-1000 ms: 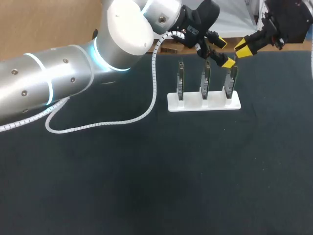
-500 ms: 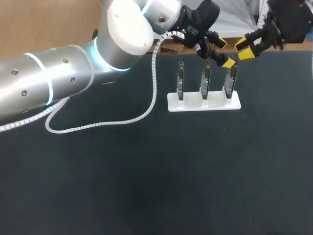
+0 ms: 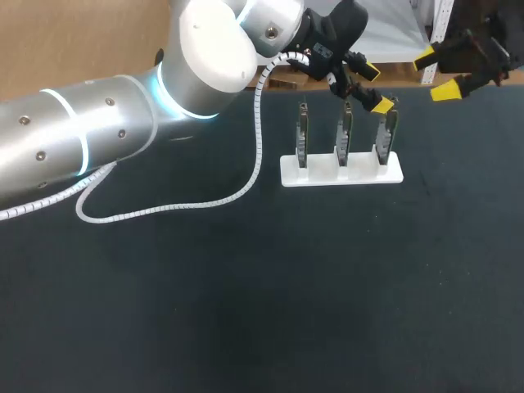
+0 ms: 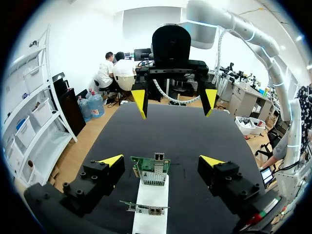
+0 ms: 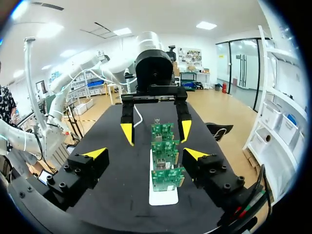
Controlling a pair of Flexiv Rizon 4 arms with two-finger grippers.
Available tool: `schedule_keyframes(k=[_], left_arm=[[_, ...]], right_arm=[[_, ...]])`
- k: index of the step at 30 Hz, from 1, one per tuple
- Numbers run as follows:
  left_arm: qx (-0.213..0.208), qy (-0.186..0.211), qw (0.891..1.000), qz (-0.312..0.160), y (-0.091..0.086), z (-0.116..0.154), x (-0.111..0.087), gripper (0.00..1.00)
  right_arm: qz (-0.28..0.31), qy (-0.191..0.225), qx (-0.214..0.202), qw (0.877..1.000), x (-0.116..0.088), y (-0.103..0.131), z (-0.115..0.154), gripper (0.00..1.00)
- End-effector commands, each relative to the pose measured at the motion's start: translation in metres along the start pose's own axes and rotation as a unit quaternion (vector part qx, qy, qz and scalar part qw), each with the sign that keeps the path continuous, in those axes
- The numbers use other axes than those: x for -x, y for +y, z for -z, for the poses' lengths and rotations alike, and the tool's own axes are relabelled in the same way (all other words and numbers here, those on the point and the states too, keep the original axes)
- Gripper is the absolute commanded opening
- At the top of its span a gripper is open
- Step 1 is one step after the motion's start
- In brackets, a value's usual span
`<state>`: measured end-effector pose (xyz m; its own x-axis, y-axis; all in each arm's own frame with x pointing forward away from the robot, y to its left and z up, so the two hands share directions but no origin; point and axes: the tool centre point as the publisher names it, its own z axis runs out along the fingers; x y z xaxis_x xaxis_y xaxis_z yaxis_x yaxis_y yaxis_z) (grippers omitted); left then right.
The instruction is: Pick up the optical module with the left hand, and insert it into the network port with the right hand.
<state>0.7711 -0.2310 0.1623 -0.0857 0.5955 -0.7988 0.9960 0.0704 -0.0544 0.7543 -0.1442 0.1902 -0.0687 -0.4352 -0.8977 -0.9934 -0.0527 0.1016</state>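
Network cards, three green boards, stand upright in a white rack at one o'clock on the dark desk. Our left gripper hangs over the rack, fingers apart, gripping nothing; our right gripper, also spread, sits at two o'clock.

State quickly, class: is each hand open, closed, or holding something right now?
Left hand: open, holding nothing.
Right hand: open, holding nothing.

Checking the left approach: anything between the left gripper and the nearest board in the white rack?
Nothing visible. The left gripper is open, with the nearest board directly ahead of it; the right gripper hangs clear of the rack.
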Motion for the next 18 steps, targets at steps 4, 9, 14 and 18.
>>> schedule_keyframes(k=[4,9,14,18], left_arm=[[-0.001,0.003,1.000,0.001,0.001,-0.001,0.001,1.00],[-0.001,0.003,1.000,0.001,0.001,-0.001,0.001,1.00],[-0.001,0.003,1.000,0.001,0.001,-0.001,0.001,1.00],[-0.001,0.003,1.000,0.001,0.001,-0.001,0.001,1.00]], right_arm=[[0.007,0.003,-0.010,1.000,0.001,-0.010,0.002,0.00],[0.008,0.007,-0.015,1.000,0.003,-0.011,-0.003,0.00],[0.010,0.009,-0.018,1.000,0.004,-0.015,-0.010,0.00],[0.008,0.009,-0.017,1.000,0.004,-0.017,-0.019,0.00]])
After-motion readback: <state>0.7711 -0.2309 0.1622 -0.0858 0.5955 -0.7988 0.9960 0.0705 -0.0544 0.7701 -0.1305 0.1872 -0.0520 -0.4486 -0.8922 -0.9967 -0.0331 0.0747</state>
